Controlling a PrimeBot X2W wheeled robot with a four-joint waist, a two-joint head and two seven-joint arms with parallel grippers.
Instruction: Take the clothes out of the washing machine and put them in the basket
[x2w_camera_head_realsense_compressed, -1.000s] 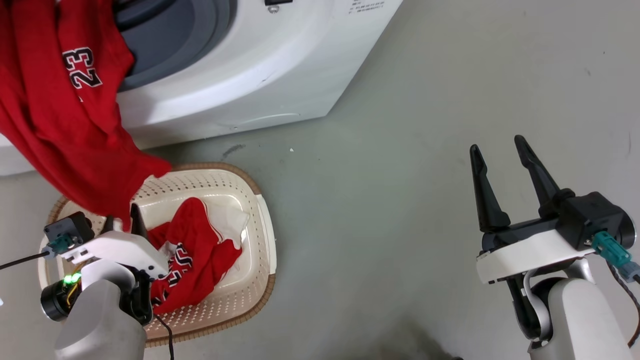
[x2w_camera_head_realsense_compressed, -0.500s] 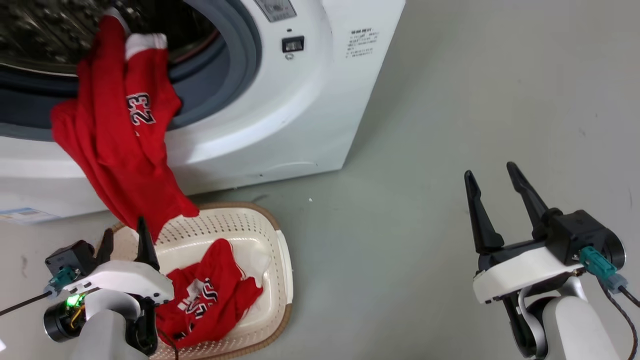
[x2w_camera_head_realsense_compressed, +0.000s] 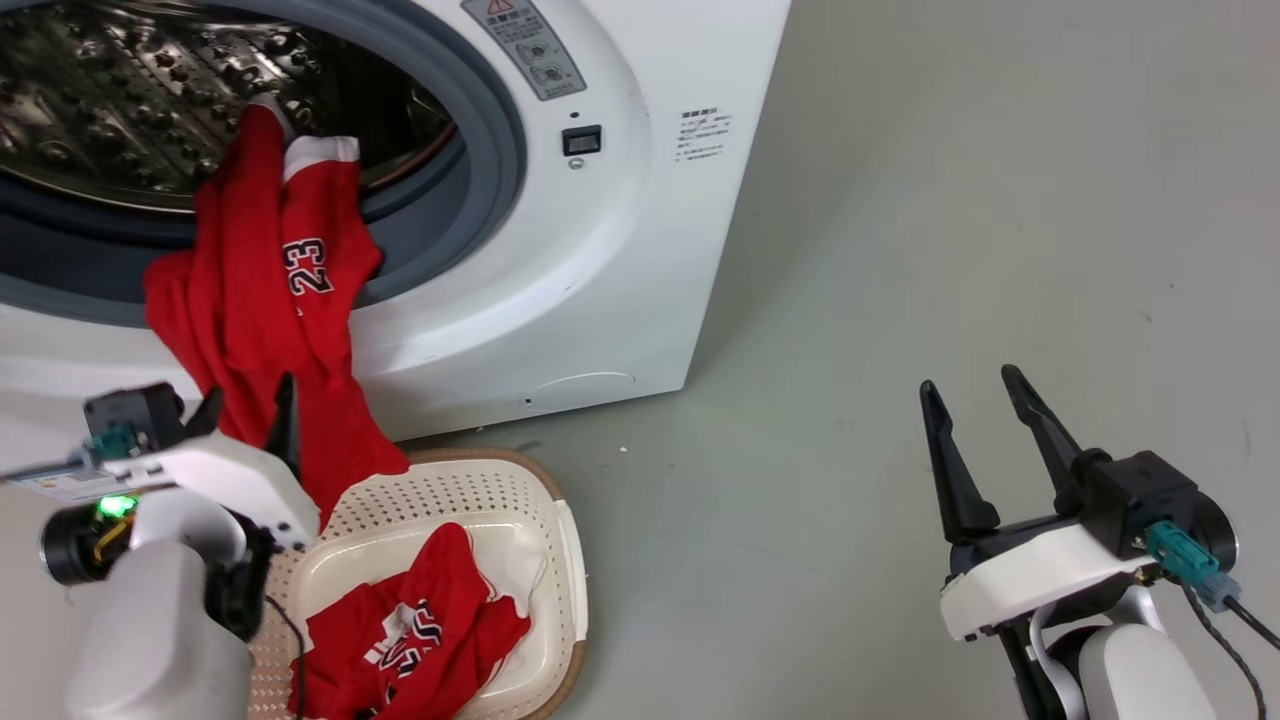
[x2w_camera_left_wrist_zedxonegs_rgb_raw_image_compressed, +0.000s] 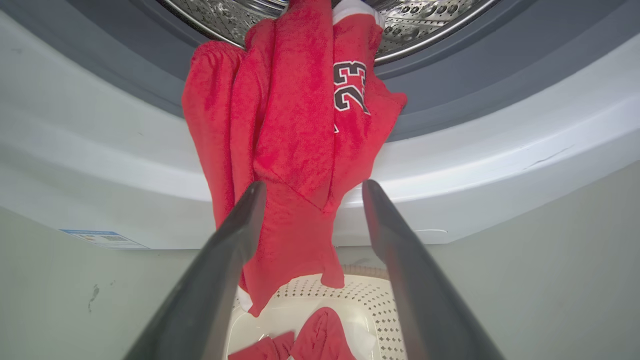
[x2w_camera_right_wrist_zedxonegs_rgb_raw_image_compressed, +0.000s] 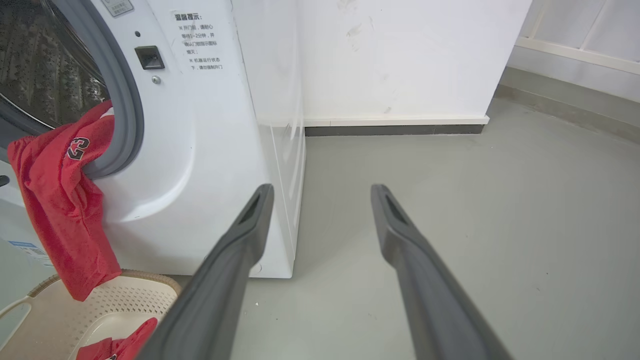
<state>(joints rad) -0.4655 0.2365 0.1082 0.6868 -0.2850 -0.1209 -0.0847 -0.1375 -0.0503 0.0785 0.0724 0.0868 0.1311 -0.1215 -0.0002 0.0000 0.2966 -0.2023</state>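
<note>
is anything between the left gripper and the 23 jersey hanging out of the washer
Nothing visible: the open left gripper points straight at the hanging jersey, whose lower end dangles over the basket.

The left gripper (x2w_camera_head_realsense_compressed: 248, 405) hovers spread-fingered, low before the washing machine (x2w_camera_head_realsense_compressed: 600, 250); the right gripper (x2w_camera_head_realsense_compressed: 968, 385), equally spread, hangs well off to its right.

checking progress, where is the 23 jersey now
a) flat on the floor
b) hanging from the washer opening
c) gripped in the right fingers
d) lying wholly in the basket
b: the 23 jersey drapes out of the washing machine opening, its lower end over the basket.
</note>
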